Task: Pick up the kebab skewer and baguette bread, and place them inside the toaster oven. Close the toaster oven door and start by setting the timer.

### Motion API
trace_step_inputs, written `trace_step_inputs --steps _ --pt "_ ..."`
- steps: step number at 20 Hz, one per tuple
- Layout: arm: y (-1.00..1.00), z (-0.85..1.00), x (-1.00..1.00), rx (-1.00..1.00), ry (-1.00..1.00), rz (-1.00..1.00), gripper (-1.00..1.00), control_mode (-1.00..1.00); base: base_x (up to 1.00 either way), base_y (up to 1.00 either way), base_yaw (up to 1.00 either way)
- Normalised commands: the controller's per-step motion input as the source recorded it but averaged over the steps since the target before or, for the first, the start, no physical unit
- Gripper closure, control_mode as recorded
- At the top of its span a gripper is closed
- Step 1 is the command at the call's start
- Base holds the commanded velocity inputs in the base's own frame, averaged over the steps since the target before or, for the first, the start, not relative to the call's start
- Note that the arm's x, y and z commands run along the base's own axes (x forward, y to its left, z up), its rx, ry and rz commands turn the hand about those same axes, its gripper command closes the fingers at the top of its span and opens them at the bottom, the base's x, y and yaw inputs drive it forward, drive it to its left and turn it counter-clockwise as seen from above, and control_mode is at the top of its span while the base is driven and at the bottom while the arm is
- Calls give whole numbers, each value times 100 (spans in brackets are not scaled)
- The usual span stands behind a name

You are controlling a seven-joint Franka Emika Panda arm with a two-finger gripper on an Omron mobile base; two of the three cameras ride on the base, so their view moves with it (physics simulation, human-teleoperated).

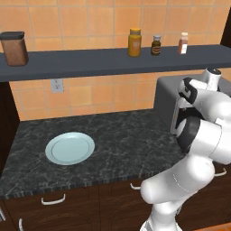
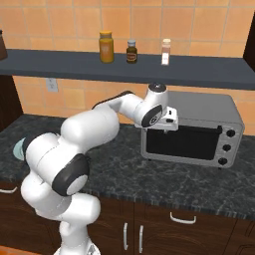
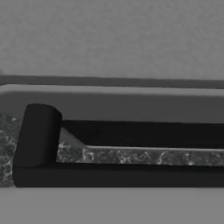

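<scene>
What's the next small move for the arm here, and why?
Probably ease the open tool away from the dark handle bar and right toward the timer knobs. The grey box-shaped toaster oven's dark glass door looks shut, the tool hovers at its top left edge, and the hand view looks straight onto that bar.

Orange tile wall [image 1: 90,22] with a white outlet [image 1: 57,85] on it, dark shelf [image 1: 108,61] running across, black marbled counter [image 1: 122,144] below. Dark wood cabinets [image 2: 199,224] underneath with pale curved handles [image 2: 180,218]. Pretty even, flat lighting.
</scene>
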Motion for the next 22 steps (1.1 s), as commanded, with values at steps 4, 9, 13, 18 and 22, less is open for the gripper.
trace_step_inputs --steps 4,9,13,18,22 --pt "-17 0 -29 1 -1 0 -100 -100 0 0 0" --pt "-36 0 -70 3 -6 0 -100 -100 0 0 0" --pt "-60 1 -63 3 -7 0 -100 -100 0 0 0" --pt "-79 11 -25 0 0 0 -100 -100 0 0 0" --pt "-93 17 -11 0 0 6 -100 -100 0 0 0"
